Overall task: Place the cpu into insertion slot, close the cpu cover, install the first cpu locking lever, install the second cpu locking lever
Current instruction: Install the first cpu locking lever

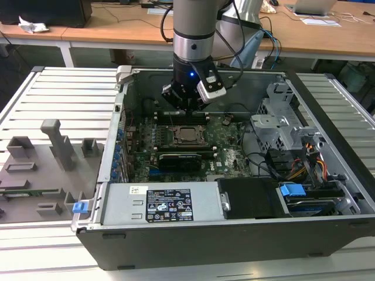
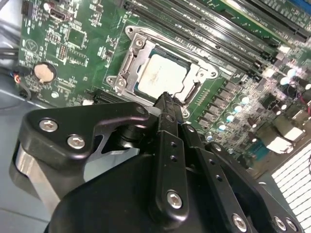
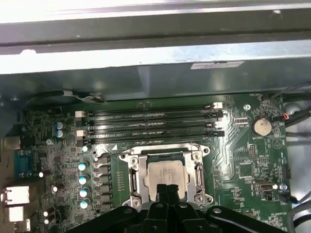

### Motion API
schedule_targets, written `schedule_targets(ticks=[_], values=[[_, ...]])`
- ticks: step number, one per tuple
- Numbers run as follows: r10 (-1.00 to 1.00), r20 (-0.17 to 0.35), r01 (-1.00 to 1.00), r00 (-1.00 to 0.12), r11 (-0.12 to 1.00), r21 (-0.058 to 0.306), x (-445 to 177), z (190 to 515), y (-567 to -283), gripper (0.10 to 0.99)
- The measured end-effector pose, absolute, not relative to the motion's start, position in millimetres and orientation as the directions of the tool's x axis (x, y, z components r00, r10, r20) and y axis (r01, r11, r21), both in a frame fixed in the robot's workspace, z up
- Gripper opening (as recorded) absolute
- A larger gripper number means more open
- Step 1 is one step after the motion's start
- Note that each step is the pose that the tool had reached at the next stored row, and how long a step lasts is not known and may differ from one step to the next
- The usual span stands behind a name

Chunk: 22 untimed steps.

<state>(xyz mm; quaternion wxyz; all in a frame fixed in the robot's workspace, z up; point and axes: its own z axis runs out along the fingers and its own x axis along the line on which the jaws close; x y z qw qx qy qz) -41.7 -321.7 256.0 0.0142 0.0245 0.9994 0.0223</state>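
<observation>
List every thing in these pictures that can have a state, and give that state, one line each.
cpu, seated in the insertion slot, metal top up.
cpu cover, down flat, framing the cpu.
gripper, shut, holding nothing, tips by the cover's edge; contact cannot be told.
computer case, lying on its side, open on top.

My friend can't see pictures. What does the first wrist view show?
The silver cpu lies seated on a green motherboard, framed by the silvery cpu cover. The black gripper, shut, points at the cpu's edge. Long black memory slots run beside it.
</observation>
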Motion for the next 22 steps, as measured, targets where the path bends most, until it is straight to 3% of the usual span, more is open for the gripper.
schedule_targets(ticks=[22], values=[[-0.067, -0.028, -0.068, -0.997, 0.996, 0.050, -57, 257, -322, 0.106]])
